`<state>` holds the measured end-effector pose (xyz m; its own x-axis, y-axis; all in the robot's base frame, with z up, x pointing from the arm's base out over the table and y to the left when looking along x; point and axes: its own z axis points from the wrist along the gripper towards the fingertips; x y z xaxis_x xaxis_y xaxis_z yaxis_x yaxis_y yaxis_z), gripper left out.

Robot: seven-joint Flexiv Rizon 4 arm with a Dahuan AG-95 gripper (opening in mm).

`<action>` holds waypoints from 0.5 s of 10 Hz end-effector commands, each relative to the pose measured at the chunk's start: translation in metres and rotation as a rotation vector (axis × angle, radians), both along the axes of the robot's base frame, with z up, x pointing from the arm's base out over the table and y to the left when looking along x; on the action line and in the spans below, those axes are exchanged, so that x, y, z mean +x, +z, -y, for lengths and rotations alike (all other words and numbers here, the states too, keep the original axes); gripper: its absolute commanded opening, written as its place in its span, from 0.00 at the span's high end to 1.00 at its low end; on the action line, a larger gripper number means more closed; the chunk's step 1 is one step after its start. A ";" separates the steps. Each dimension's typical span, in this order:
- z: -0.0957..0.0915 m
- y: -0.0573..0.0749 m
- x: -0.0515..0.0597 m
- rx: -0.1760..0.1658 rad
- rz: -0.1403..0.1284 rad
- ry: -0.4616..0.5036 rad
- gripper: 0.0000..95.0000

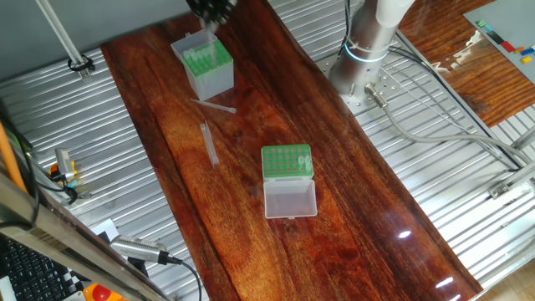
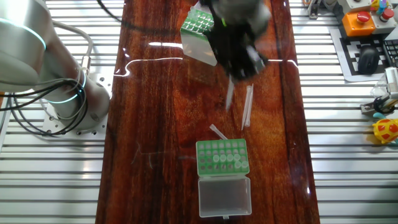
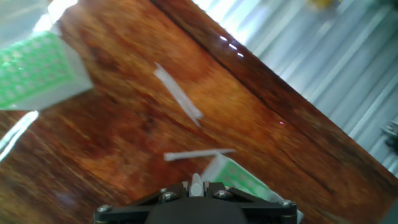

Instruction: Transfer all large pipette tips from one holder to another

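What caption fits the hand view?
Gripper carrying a pipette tip above three loose tips on the table.

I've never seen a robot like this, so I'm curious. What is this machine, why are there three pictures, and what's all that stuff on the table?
It is a robot arm with a two-finger gripper at its end. Two pictures come from cameras fixed near the table, looking from different sides. The third comes from a camera on the hand itself, looking along the fingers. On the wooden table stand two whitish boxes, with their clear lids folded open and green tops full of holes. Three thin plastic tips lie loose between them. The gripper seems to be pinching one more tip, though the pictures are blurry there.
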<state>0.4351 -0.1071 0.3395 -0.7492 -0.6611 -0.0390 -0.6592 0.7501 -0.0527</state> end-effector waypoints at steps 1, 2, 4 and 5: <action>-0.002 0.000 -0.003 0.020 0.012 -0.018 1.00; -0.002 0.000 -0.003 0.017 0.011 -0.052 1.00; 0.007 0.000 -0.001 0.010 0.021 -0.048 1.00; 0.024 -0.001 0.005 0.012 0.022 -0.012 1.00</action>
<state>0.4366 -0.1250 0.3393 -0.7827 -0.6187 -0.0684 -0.6164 0.7856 -0.0528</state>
